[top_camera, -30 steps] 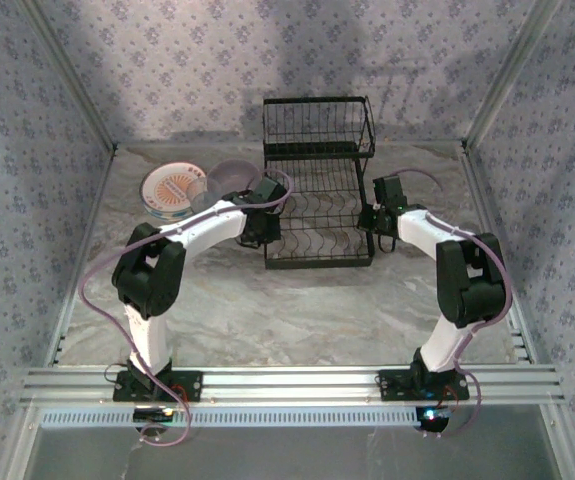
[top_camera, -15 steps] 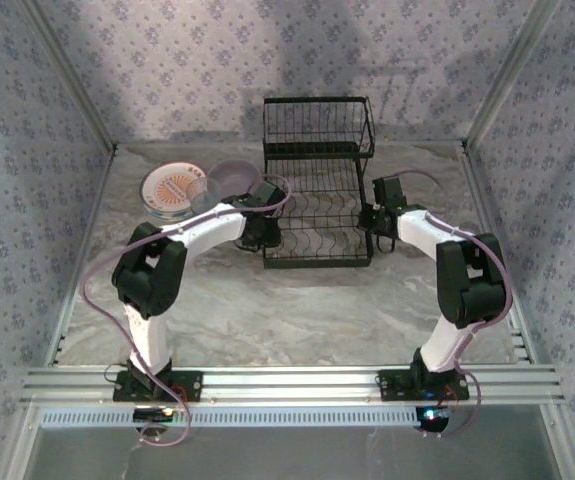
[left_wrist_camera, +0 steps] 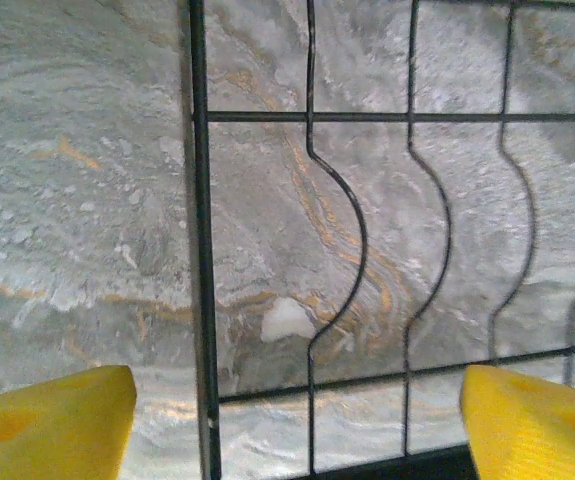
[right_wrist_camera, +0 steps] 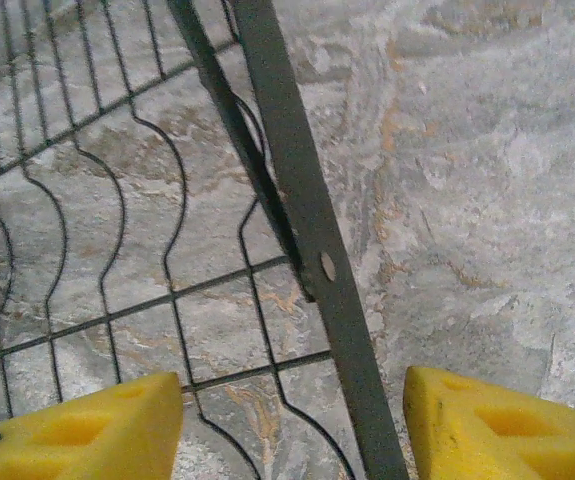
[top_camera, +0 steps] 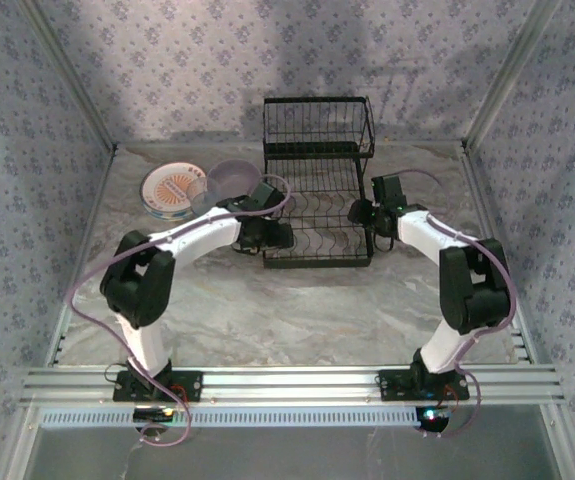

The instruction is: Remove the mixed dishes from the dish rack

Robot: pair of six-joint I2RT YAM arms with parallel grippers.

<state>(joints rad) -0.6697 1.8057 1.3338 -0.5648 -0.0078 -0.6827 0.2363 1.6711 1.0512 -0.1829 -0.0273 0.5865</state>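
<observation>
The black wire dish rack [top_camera: 317,185] stands at the back middle of the marble table. A stack of plates [top_camera: 172,190] with an orange-patterned one on top lies left of it, and a lavender bowl [top_camera: 232,178] sits between the stack and the rack. My left gripper [top_camera: 275,237] hovers over the rack's lower left edge. In the left wrist view the left gripper [left_wrist_camera: 297,430] is open, and the rack's edge wire [left_wrist_camera: 199,250] runs between its yellow fingertips without touching them. My right gripper [top_camera: 359,212] is at the rack's right side. In its wrist view the right gripper [right_wrist_camera: 292,430] is open astride the rack's flat side bar [right_wrist_camera: 307,230].
Bare marble shows through the rack's wavy bottom wires [left_wrist_camera: 427,200]. Patterned walls and aluminium posts close in the table on three sides. An aluminium rail [top_camera: 287,382] carrying both arm bases runs along the near edge.
Both grippers have gone from shut to open at the rack's side edges. The left arm's elbow has swung outward to the left.
</observation>
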